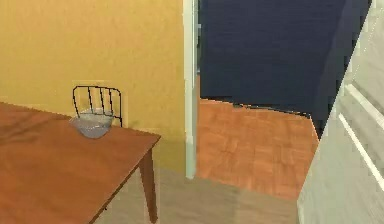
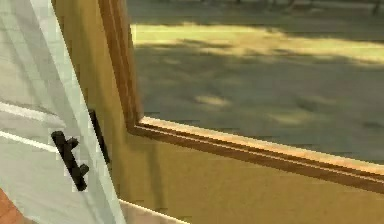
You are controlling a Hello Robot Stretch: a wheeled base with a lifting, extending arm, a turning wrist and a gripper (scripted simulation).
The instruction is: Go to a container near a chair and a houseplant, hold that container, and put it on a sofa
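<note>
A small grey bowl [image 1: 93, 125] sits on a brown wooden table [image 1: 60, 165] at the forward view's left, close to the table's far edge. Behind the table, a dark metal chair [image 1: 98, 102] with thin upright bars stands against the yellow wall.
A doorway [image 1: 260, 90] past a pale door frame [image 1: 190, 85] leads into a room with dark blue walls and an orange wood floor [image 1: 250, 140]. A white door [image 1: 345, 150] stands at the forward view's right and shows in the arm side view as a white door [image 2: 45, 120] with a black handle [image 2: 70, 160]. A wood-framed window [image 2: 250, 80] is beside it.
</note>
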